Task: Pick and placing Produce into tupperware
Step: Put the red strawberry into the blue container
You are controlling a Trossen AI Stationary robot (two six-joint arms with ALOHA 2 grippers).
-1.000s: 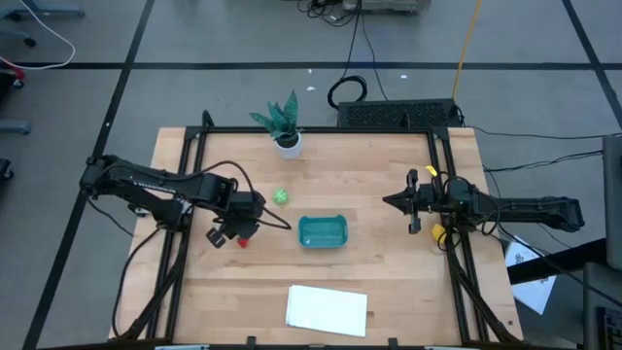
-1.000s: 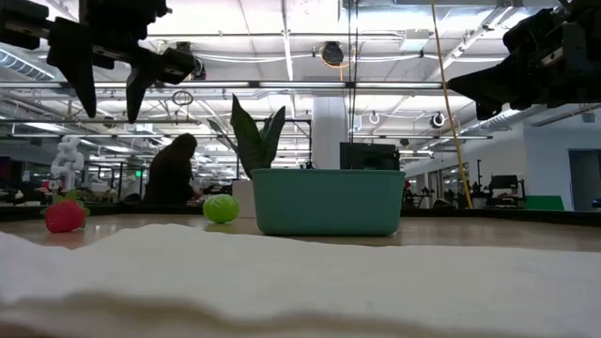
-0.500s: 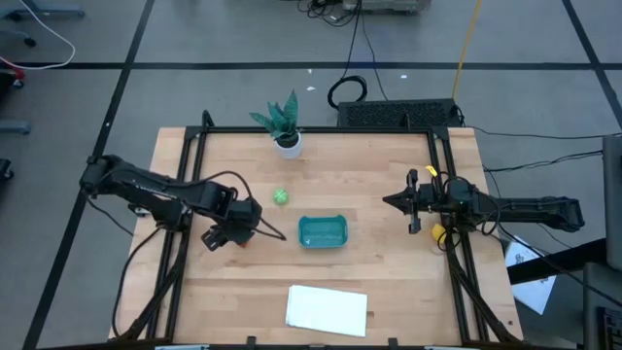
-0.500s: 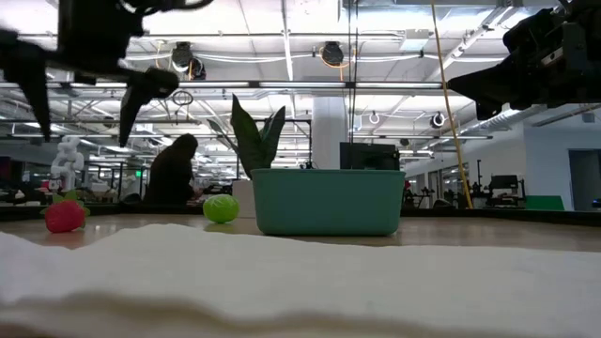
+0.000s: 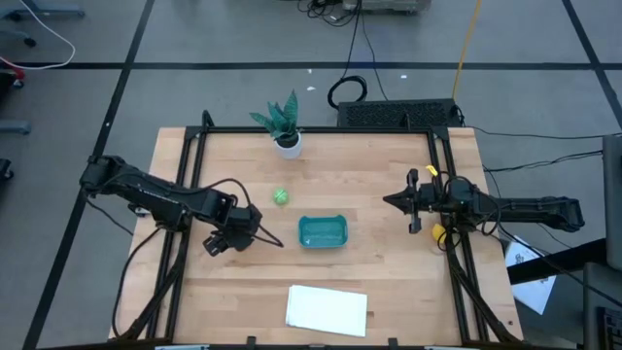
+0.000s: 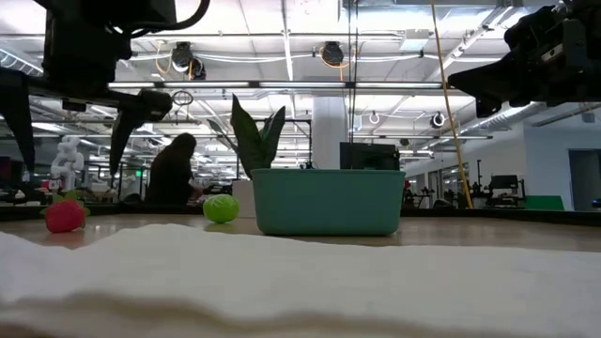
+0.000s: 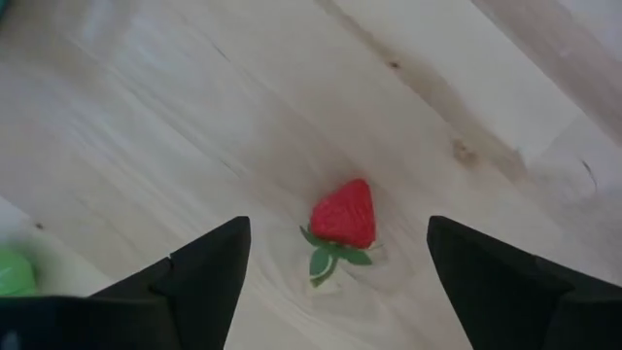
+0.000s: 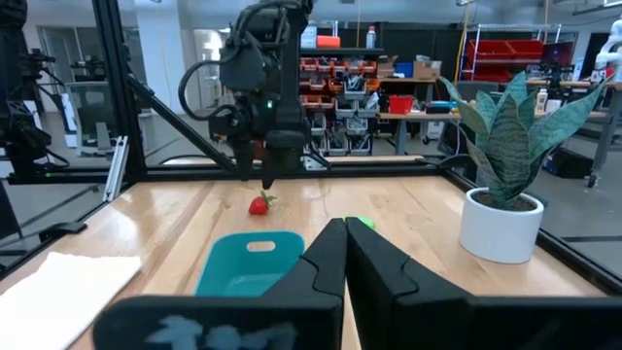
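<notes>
Pale grained wood table (image 7: 175,117); smooth teal plastic tupperware (image 5: 322,231).

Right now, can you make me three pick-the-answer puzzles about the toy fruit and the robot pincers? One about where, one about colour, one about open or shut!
1. Where is the strawberry?
A. On the bare table, under the left pincer
B. Inside the tupperware
C. In the plant pot

2. What colour is the round piece next to the tupperware?
A. Purple
B. Green
C. Blue

3. How is the right pincer?
A. Wide open
B. Shut on the strawberry
C. Shut, holding nothing

Answers:
1. A: the left wrist view shows it lying on wood between the spread fingers.
2. B: it shows green in the high view and the low view.
3. C: the right wrist view shows its fingers pressed together with nothing between them, out by the table's right edge.
</notes>
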